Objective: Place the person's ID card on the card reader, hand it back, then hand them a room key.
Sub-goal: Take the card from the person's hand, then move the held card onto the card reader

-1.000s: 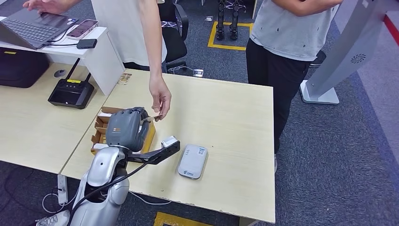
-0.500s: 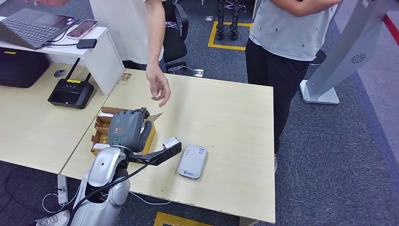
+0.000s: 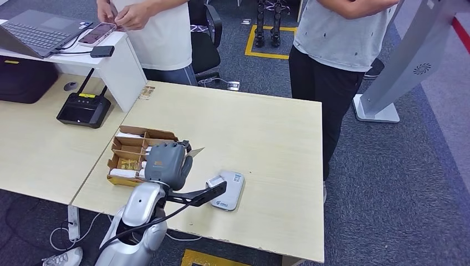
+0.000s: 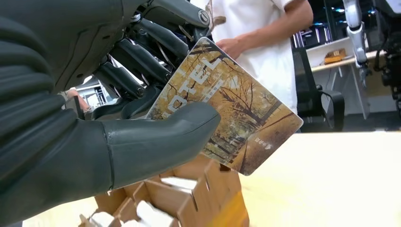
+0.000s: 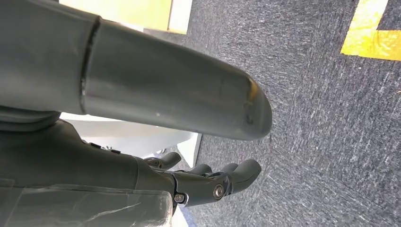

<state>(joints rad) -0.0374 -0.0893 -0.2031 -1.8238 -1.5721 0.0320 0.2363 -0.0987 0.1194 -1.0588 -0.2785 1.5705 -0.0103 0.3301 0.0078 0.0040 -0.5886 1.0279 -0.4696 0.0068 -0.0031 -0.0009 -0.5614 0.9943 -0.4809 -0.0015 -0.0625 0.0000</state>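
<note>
Here the card (image 4: 227, 106), printed with autumn trees, is pinched between the left hand's (image 3: 166, 162) thumb and fingers (image 4: 142, 56), above the desk (image 3: 266, 133) between the box (image 3: 130, 155) and the reader (image 3: 228, 189). The right hand (image 5: 208, 182) hangs over carpet, fingers apart, holding nothing.

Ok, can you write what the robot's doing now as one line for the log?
left hand: holds hotel card above cardboard box | right hand: open, holds nothing | card reader: bare

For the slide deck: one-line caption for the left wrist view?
Left hand pinches a hotel key card printed with autumn trees, above the cardboard divider box, a person in white beyond.
</note>
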